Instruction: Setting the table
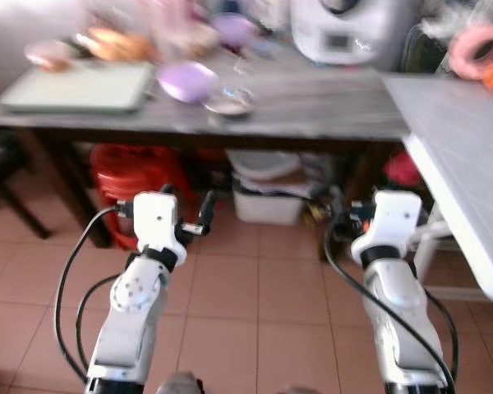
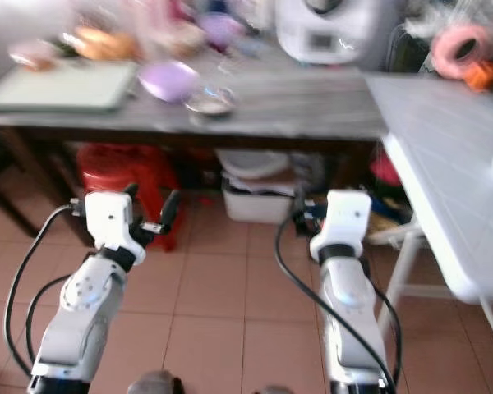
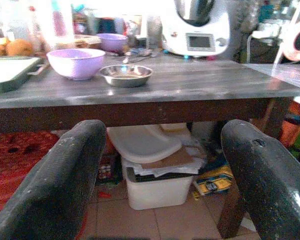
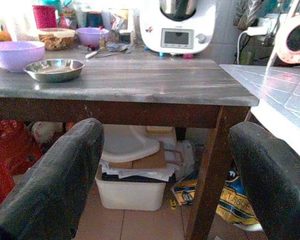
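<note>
A lilac bowl [image 1: 186, 81] and a small steel bowl [image 1: 228, 102] stand side by side on the dark grey wooden table [image 1: 320, 115], near its front edge. A second lilac bowl [image 4: 92, 35] sits further back among clutter. My left gripper [image 3: 162, 132] is held in front of the table, above the level of its top, open with nothing between its fingers. My right gripper [image 4: 165, 132] hovers at the same height to the right, open and empty too. Both face the table and stand well short of the bowls.
A pale tray [image 1: 74, 87] lies at the table's left end, and a white kitchen machine [image 1: 345, 29] stands at the back. A white tiled table [image 1: 464, 148] juts in at the right. Under the dark table are a red stool [image 1: 140, 176] and a white bin [image 1: 267, 203].
</note>
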Controlling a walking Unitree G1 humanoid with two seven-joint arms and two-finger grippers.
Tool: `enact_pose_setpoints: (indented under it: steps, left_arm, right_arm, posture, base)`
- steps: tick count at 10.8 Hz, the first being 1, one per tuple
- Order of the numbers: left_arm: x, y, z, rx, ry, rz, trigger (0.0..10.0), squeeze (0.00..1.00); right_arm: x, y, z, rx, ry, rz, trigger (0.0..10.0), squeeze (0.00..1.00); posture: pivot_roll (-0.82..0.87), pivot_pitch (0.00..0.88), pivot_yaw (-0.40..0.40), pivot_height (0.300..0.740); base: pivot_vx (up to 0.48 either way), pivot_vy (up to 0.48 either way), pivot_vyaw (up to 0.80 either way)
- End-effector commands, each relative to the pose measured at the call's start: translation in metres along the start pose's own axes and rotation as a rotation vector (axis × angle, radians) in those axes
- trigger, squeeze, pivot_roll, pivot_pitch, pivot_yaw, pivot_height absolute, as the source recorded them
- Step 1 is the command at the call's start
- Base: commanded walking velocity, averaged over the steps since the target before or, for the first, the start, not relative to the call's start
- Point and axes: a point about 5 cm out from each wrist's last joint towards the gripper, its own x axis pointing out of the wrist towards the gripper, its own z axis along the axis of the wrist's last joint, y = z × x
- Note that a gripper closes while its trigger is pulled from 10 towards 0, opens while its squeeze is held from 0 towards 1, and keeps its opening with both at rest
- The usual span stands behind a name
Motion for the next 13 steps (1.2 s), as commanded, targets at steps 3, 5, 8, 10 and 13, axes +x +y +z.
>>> enact_pose_setpoints:
  steps: [3, 5, 8, 10, 13]
  left_arm:
    - [-0.0009, 0.0005, 0.0024, -0.012, 0.003, -0.008, 10.0, 0.00]
    - [-0.0004, 0.0003, 0.0025, -0.016, 0.006, -0.012, 10.0, 0.00]
    - [0.0022, 0.0010, 0.0042, -0.020, 0.003, -0.017, 10.0, 0.00]
    - [0.0027, -0.0002, 0.0049, -0.020, 0.001, -0.021, 10.0, 0.00]
    - [0.0029, -0.0002, 0.0052, -0.019, 0.003, -0.021, 10.0, 0.00]
  right_arm:
    - [0.0011, 0.0010, 0.0021, -0.004, -0.009, 0.011, 10.0, 0.00]
    - [0.0019, 0.0010, 0.0020, -0.005, -0.009, 0.014, 10.0, 0.00]
    - [0.0062, 0.0025, 0.0048, -0.001, -0.021, 0.020, 10.0, 0.00]
    - [0.0084, 0.0042, 0.0064, 0.002, -0.029, 0.028, 10.0, 0.00]
    - [0.0086, 0.0042, 0.0060, 0.003, -0.028, 0.027, 10.0, 0.00]
  posture:
    - [0.02, 0.000, 0.019, 0.740]
    - [0.03, 0.000, 0.018, 0.740]
    - [0.03, 0.000, 0.020, 0.740]
    - [0.03, 0.000, 0.020, 0.740]
    - [0.03, 0.000, 0.022, 0.740]
  base:
    - [0.000, -0.418, 0.00]
    - [0.000, -0.472, 0.00]
    - [0.000, -0.471, 0.00]
    - [0.000, -0.469, 0.00]
    - [0.000, -0.463, 0.00]
